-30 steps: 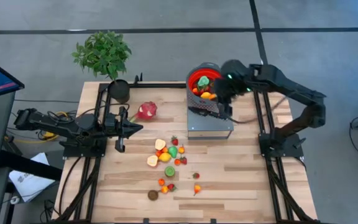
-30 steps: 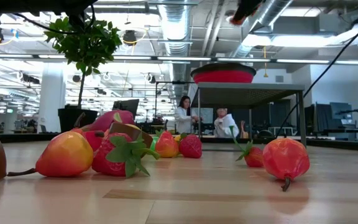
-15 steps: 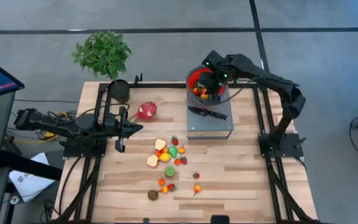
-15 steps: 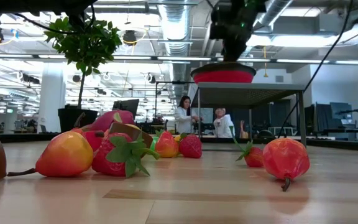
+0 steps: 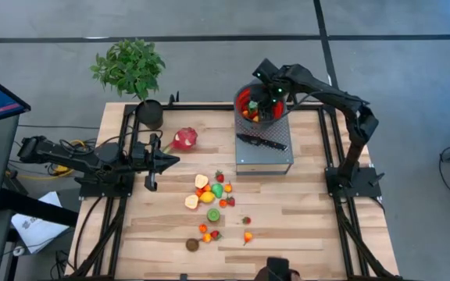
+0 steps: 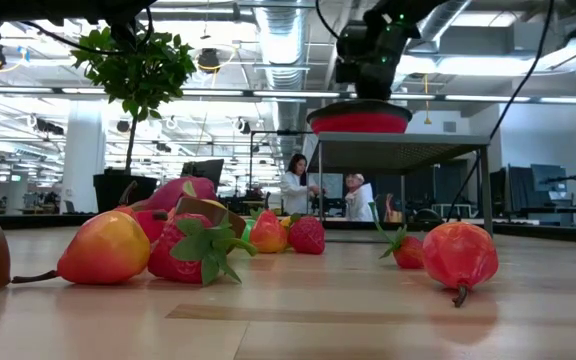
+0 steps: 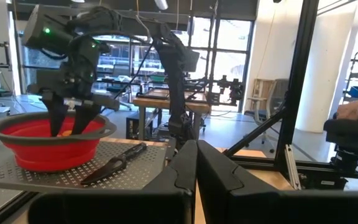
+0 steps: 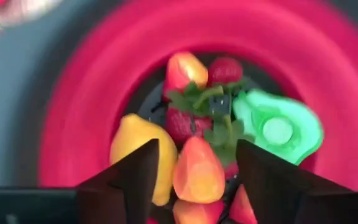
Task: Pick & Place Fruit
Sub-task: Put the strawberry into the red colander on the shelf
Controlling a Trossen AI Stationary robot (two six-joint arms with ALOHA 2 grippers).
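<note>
Inside the red bowl (image 8: 328, 74), beneath the right claw (image 8: 197, 177) spread wide: glossy orange, yellow, red and green fruit (image 8: 197, 169).

Even overhead light falls on the desk (image 5: 287, 226), shadows soft. At desk height, ceiling lamps (image 6: 268, 45) glare around 12 o'clock. The right wrist view is blurred, perhaps by motion, smearing the bowl (image 8: 328, 81).

One dragon fruit (image 5: 184, 139), one bowl (image 5: 244, 100), one knife (image 5: 261, 142), roughly fifteen loose small fruits (image 5: 212, 198).
</note>
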